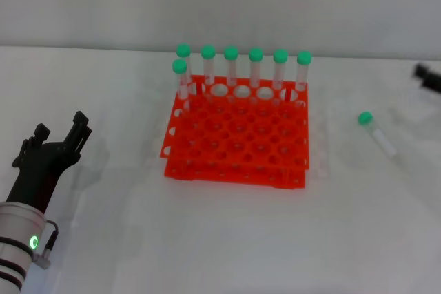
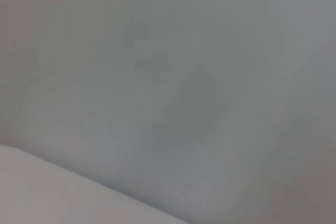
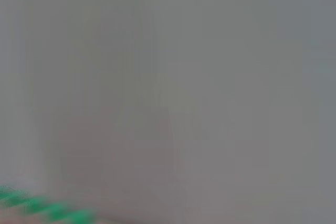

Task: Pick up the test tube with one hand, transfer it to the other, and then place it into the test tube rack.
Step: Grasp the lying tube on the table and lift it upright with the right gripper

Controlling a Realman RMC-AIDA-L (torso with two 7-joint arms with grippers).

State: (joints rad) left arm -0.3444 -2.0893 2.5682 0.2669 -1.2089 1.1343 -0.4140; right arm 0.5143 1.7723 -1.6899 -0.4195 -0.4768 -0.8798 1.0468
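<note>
Nearest me, my left claw (image 1: 65,139) hovers low over the white table (image 1: 207,239), fingers spread wide, holding nothing. Further out sits the orange test tube rack (image 1: 238,144), a row of green-capped tubes (image 1: 255,67) standing along its far side. Off to its right, well apart, the test tube (image 1: 376,132) lies flat on the table. It looks light, stiff and slick, likely to roll; I'd pinch mid-barrel. Farthest out, my right claw (image 1: 428,77) barely shows at the edge, and I cannot tell its opening.
</note>
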